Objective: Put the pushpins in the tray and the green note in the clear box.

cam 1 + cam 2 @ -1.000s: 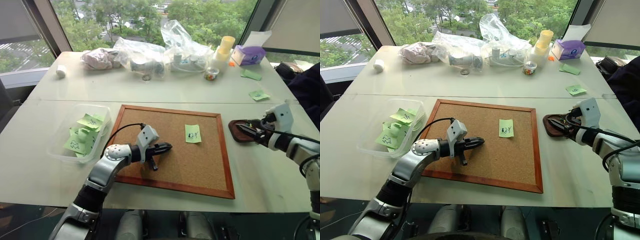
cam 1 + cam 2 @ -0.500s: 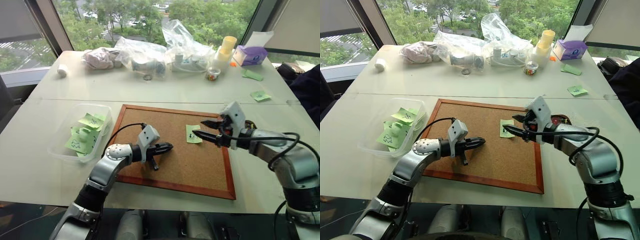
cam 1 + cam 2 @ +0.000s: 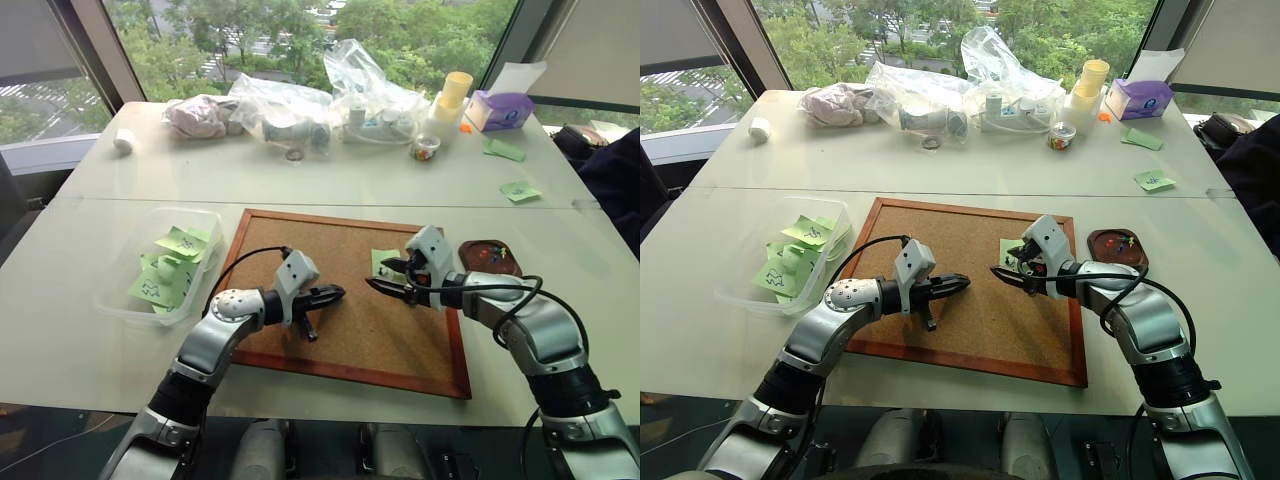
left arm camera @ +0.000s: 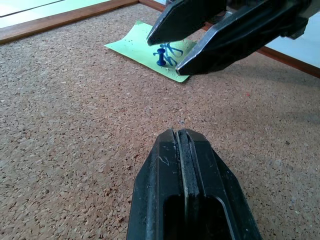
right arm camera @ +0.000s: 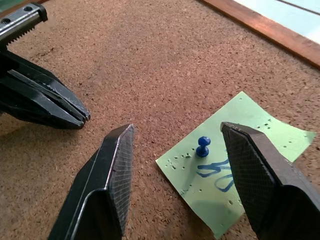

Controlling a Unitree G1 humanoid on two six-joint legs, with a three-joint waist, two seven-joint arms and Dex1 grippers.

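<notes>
The green note [image 5: 235,170] lies on the cork board [image 3: 300,240], right of its middle, held down by a blue pushpin [image 5: 203,146] above blue scribbles. My right gripper [image 5: 177,129] is open just above the note, its fingers on either side of the pin without touching it. My left gripper [image 3: 338,293] is shut and empty, low over the board's middle, pointing at the note from a short way off. The dark brown tray [image 3: 472,250] sits just off the board's right edge with a few pushpins [image 3: 497,252] in it. The clear box [image 3: 120,290], left of the board, holds several green notes.
Clear plastic bags [image 3: 300,110], a small clear cup of colourful bits [image 3: 423,148], yellow cups [image 3: 452,92] and a purple tissue box [image 3: 497,108] line the table's far side. Two green slips [image 3: 518,190] lie at the back right. A white roll [image 3: 122,142] sits at the back left.
My right gripper has swung left from the tray onto the cork board and come down over the green note, staying open. The left arm has kept still.
</notes>
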